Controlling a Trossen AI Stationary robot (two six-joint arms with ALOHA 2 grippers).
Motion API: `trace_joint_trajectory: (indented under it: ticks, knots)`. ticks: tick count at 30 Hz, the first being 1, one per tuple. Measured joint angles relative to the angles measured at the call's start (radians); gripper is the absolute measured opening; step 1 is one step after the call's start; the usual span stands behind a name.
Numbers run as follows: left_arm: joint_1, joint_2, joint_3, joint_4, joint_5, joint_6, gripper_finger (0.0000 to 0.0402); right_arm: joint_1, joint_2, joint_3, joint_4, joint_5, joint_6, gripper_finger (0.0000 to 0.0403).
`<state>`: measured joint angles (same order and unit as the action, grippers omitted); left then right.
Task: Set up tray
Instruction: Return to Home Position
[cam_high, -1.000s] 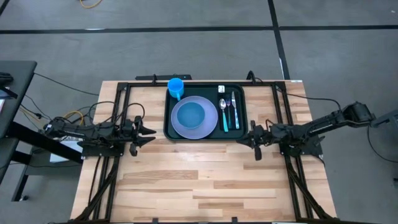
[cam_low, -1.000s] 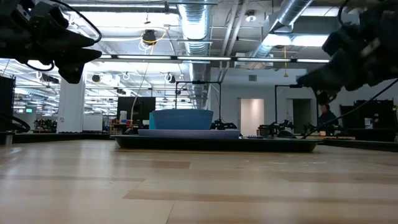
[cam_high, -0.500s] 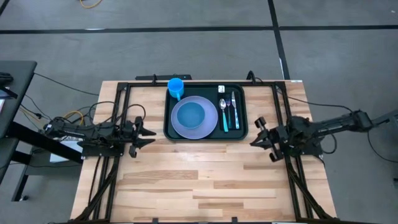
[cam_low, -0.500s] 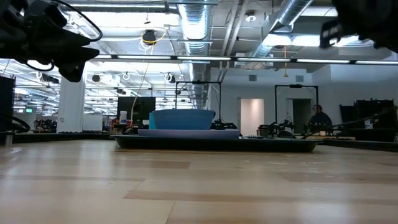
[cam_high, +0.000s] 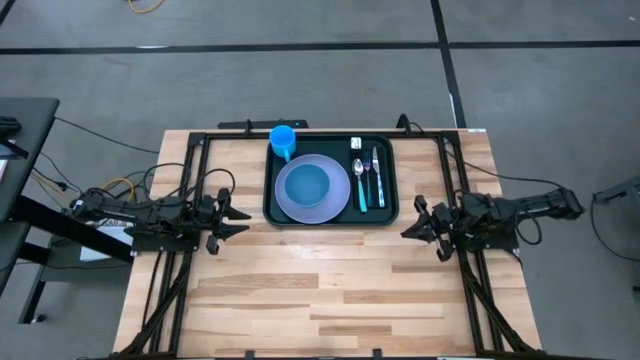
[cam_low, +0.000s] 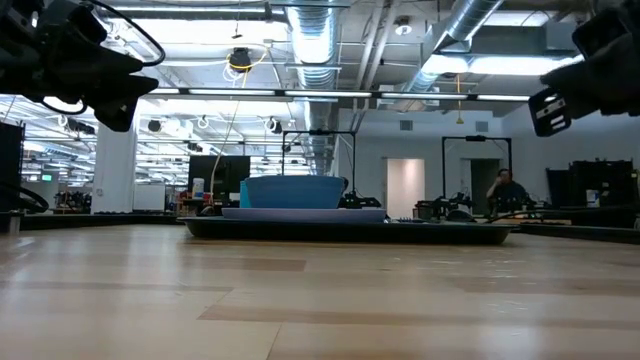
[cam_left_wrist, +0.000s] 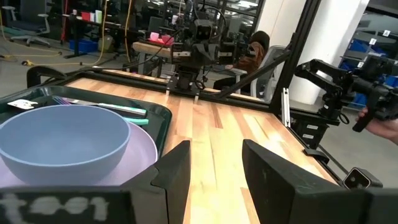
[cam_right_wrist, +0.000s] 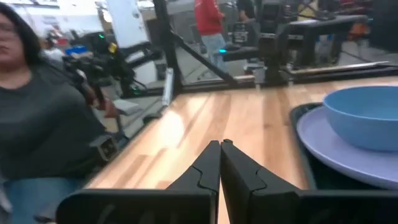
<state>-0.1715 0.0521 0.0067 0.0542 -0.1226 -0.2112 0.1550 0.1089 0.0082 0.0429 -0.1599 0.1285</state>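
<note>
The dark green tray (cam_high: 340, 148) lies on the far middle of the wooden table. On it rest a lavender plate (cam_high: 288, 207) with a blue bowl (cam_high: 312, 185) in it, a blue cup (cam_high: 283, 140) at the far left corner, and cutlery (cam_high: 368, 180) on the right side. My left gripper (cam_high: 245, 216) hovers open, left of the tray; its wrist view shows the bowl (cam_left_wrist: 59, 143) and the tray rim (cam_left_wrist: 163, 118). My right gripper (cam_high: 405, 229) hovers shut, right of the tray's near right corner, with its fingers (cam_right_wrist: 221, 144) closed together.
Bare wood stretches across the near half of the table (cam_high: 320, 290). Black frame rails (cam_high: 185, 180) run along both sides and the far edge. A person in a dark shirt (cam_right_wrist: 37, 112) stands beyond the table's edge in the right wrist view; other people are farther back in the room.
My right gripper has drawn back from the tray's near right corner toward the table's right edge, and its arm has folded in closer to the table. The left arm and everything on the tray have stayed put.
</note>
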Motion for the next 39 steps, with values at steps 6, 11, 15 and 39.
trace_joint_trajectory:
  ticks: [6, 11, 15, 39]
  knots:
    - [0.0, 0.0, 0.0, 0.0, 0.0, -0.009, 0.0133, 0.022, 0.031, 0.0, -0.015, 0.057, -0.071, 0.0004]
    - [0.0, 0.0, 0.0, 0.0, 0.0, -0.009, 0.0133, 0.021, 0.037, 0.0, -0.014, 0.057, -0.076, 0.0004]
    - [0.0, 0.0, 0.0, 0.0, 0.0, -0.01, 0.0133, 0.021, 0.037, -0.001, -0.014, 0.057, -0.076, 0.0004]
    - [0.0, 0.0, 0.0, 0.0, 0.0, -0.016, 0.0133, 0.021, 0.037, -0.002, -0.014, 0.055, -0.076, 0.0005]
